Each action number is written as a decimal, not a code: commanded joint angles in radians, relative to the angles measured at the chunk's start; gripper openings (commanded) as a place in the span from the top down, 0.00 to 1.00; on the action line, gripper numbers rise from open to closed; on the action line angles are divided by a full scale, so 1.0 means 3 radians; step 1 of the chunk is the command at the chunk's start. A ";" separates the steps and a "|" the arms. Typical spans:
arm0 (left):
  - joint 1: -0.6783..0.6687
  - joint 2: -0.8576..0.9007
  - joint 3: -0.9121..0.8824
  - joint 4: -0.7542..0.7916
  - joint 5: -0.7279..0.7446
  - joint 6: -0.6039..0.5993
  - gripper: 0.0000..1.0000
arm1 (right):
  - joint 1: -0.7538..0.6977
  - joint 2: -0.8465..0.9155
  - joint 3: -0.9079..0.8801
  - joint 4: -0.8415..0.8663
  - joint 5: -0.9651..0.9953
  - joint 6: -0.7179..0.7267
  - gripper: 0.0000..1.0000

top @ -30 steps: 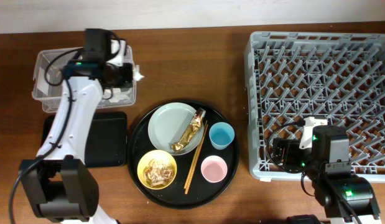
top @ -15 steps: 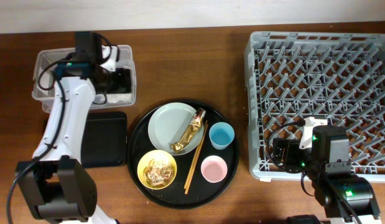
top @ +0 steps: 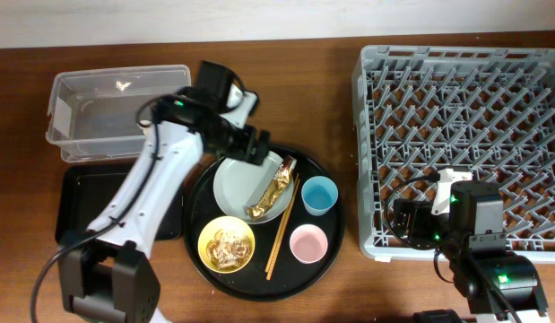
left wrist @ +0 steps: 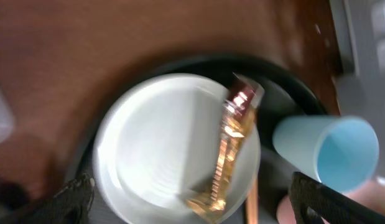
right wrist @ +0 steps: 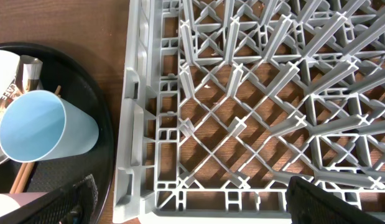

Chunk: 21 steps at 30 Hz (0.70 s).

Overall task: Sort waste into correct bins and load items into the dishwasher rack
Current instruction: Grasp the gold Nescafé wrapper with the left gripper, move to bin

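My left pincer [left wrist: 192, 183], spread wide and empty, hovers; wrapper [left wrist: 232, 146] below, to the right (on the plate [left wrist: 148, 143]). Next: lower, pinch it.

A round tray [top: 317, 169] sits mid-table [top: 304, 90]. On it, a plate [top: 237, 184] lies at twelve o'clock with a wrapper [top: 271, 190] across its right side. A bowl [top: 203, 242] of food scraps [top: 229, 247] sits at seven, a first cup [top: 319, 195] at three and a second cup [top: 308, 243] at five, with chopsticks [top: 281, 229] between bowl and cups. The rack [top: 465, 135] stands at the round tray's three o'clock, a tub [top: 116, 108] at ten and a shallow tray [top: 80, 197] at nine.
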 commanded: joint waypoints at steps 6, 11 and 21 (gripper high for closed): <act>-0.0477 0.0427 -0.0417 0.0050 0.0034 -0.0034 0.10 | 0.0013 -0.0003 0.0088 0.0010 -0.0008 0.0028 0.02; -0.0526 0.0711 -0.0420 0.0047 0.0037 -0.0036 0.35 | 0.0013 -0.0003 0.0088 0.0010 -0.0008 0.0028 0.02; -0.0519 0.0816 -0.0408 0.0025 -0.0235 -0.0034 0.99 | 0.0013 -0.0003 0.0088 0.0010 -0.0008 0.0028 0.02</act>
